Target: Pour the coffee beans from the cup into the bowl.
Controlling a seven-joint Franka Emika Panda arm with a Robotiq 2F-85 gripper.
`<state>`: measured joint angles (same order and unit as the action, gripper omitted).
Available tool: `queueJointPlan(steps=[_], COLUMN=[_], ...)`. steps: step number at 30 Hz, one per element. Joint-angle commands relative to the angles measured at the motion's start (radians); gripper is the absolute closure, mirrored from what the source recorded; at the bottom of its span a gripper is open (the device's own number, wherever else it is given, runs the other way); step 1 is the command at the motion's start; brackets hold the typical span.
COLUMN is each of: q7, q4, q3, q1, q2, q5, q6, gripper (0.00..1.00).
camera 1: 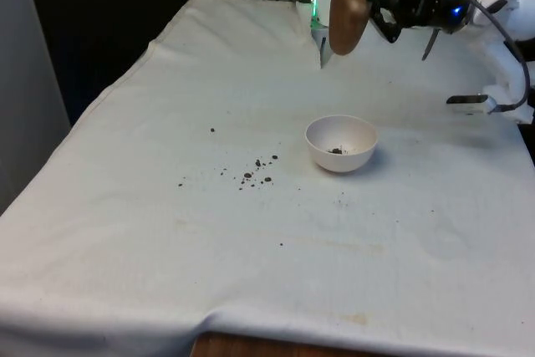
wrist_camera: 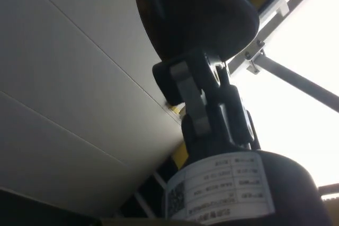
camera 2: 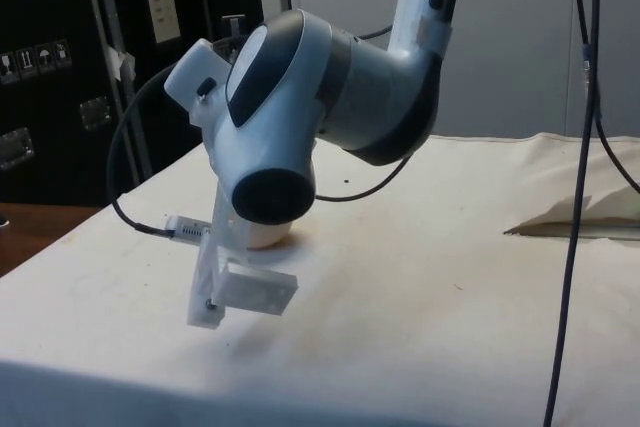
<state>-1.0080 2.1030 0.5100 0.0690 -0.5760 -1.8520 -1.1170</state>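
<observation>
The brown cup [camera 1: 348, 21] hung in the air above the table's far edge, its long axis near upright and its rounded end pointing down toward the cloth. The black tool [camera 1: 374, 7] pinched it from the front view's right, fingers pressed on its upper part. Nearer the table's middle sat the white bowl [camera 1: 341, 143], upright, with a few coffee beans [camera 1: 336, 150] inside. More spilled beans [camera 1: 257, 171] lay scattered on the white cloth [camera 1: 167, 240] just beside the bowl, toward the front view's left.

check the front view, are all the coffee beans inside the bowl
No, the white bowl holds just a few coffee beans, while spilled beans lie scattered on the cloth toward the front view's left.
</observation>
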Motion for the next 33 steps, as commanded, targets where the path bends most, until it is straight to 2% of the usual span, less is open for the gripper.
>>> queueJointPlan(steps=[1,6,7,9,16,17,18,19,23,24,25,33], q7=[0.004,0.001,-0.001,-0.001,-0.015,-0.015,-0.018,-0.025,-0.042,-0.043,-0.05,-0.076], q4=[-0.003,-0.007,-0.006,-0.008,-0.007,-0.01,-0.006,-0.004,-0.002,-0.008,-0.002,-0.002], q3=[0.001,0.006,0.0,0.008,0.009,0.001,0.008,0.007,0.005,-0.001,0.004,-0.006], q1=[-0.001,-0.009,-0.003,-0.013,-0.024,-0.015,-0.027,-0.031,-0.039,-0.031,-0.046,-0.065], q2=[-0.002,0.002,-0.001,0.005,0.013,0.006,0.015,0.018,0.023,0.016,0.027,0.048], q5=[0.0,0.012,0.004,0.018,0.036,0.027,0.038,0.044,0.058,0.053,0.061,0.079], q6=[-0.006,-0.033,-0.018,-0.045,-0.085,-0.066,-0.09,-0.102,-0.122,-0.104,-0.132,-0.186], gripper=[1.0,1.0,1.0,1.0,1.0,1.0,1.0,1.0,1.0,1.0,1.0,1.0])
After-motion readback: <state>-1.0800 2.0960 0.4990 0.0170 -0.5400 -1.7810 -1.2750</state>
